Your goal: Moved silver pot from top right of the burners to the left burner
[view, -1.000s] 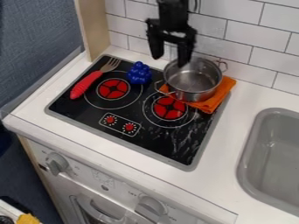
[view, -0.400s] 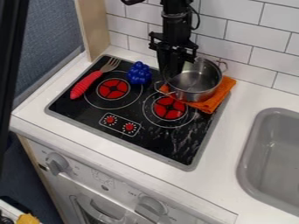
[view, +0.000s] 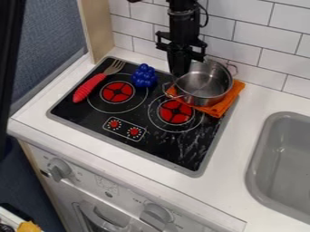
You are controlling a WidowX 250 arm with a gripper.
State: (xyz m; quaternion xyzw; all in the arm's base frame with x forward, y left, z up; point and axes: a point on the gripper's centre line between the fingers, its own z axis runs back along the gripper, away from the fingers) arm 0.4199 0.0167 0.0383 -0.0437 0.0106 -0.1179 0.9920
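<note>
Nearest me, the cooktop's red-and-black control dials (view: 124,128) lay well apart from the route, so I judged they needed no care. Beyond them, the left burner (view: 117,92) was partly hemmed in: the red-handled toy fork (view: 89,88) lay along its outer side and the blue toy grapes (view: 144,75) sat at its back right. I would have to set down between them, slowly.

The silver pot (view: 205,84) stood at the back right of the burners, on a folded orange cloth (view: 225,103). My gripper (view: 179,73) was at its back-left rim, pinching the metal. A rim hold at one side seemed likely to let the pot tip, so a firm bite, then a straight, level lift free of the cloth and above the grapes, looked wisest.
</note>
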